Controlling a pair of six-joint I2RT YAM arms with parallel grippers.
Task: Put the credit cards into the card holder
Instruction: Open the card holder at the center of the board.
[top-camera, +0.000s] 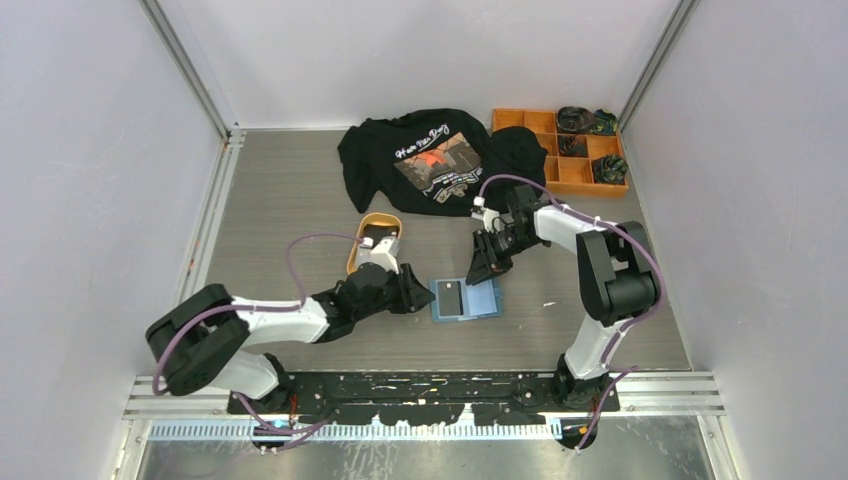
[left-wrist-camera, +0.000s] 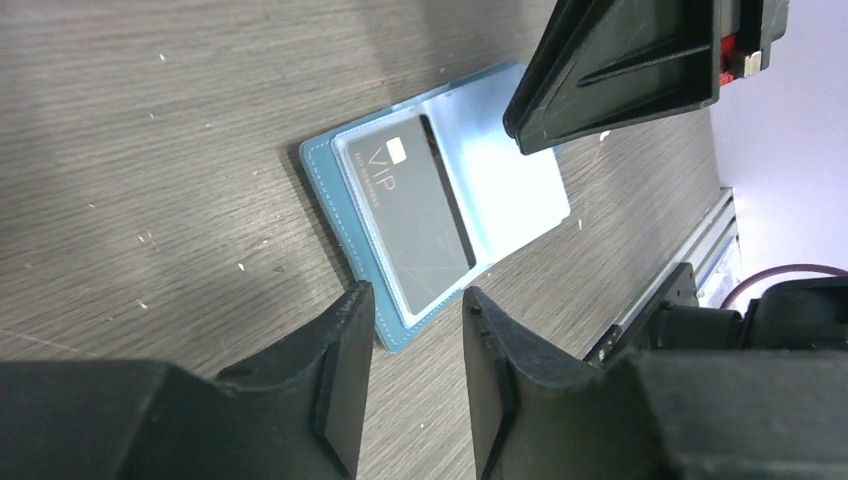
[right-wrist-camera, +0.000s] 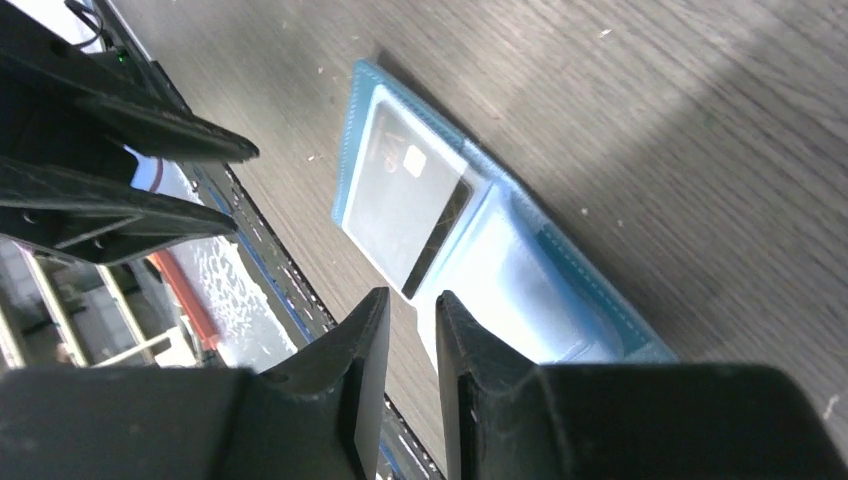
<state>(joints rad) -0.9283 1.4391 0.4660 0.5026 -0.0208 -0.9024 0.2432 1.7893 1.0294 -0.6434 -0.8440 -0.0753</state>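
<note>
Card holder open flat at mid-table, teal cover down and pale blue pockets up. Black card marked VIP already under the clear window of one pocket, the other pocket apparently bare. Left gripper hovering just off the holder's 9 o'clock edge in the top view, fingers spread with nothing between them. Right gripper near the holder's 1 o'clock corner, fingers only a slit apart, likewise pinching nothing. Probably light, thin and soft, so prone to skid or fold shut under a sideways push; best pinned by the outer cover edge or the spine, never by the clear film. Credit cards probably stiff, slick and awkward to lift off flat wood; best taken by a short edge, leaving the far end free to slide into a slot. Orange tray at the holder's 10 o'clock partly hidden by the left wrist, something dark and something pale inside, too small to call cards. Snap tab not in view. Near corner of the holder cut off behind the fingers in the right wrist view. Black T-shirt at 12 o'clock, orange compartment box at 1 o'clock, contents unreadable.
</note>
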